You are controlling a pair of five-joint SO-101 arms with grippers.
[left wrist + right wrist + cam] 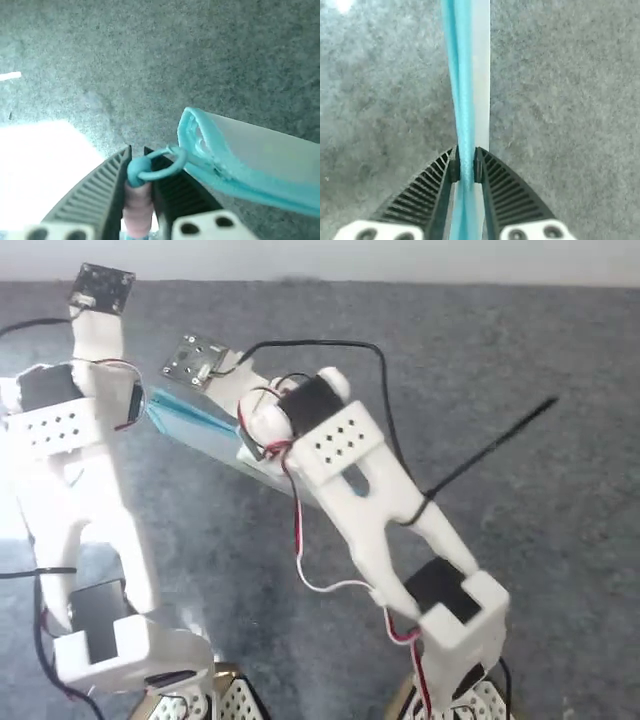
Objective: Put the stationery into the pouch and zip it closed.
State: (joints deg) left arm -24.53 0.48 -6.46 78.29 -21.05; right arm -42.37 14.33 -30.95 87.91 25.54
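The pouch (195,420) is translucent with a teal zipper edge and is held up between the two arms above the grey table. In the left wrist view, my left gripper (137,152) is shut on the pouch's zipper pull (142,172), a teal ring with a pink tab, at the end of the pouch (250,155). My right gripper (465,162) is shut on the pouch's teal zipper edge (461,90), which runs straight out between its fingers. From above, the right gripper (245,435) sits over the pouch's middle and the left gripper (140,405) at its end.
A thin black rod (495,445) sticks out to the right from the right arm, above the grey felt table (520,360). The arms' bases (220,695) stand at the near edge. A bright glare patch (40,165) lies on the felt beside the left gripper.
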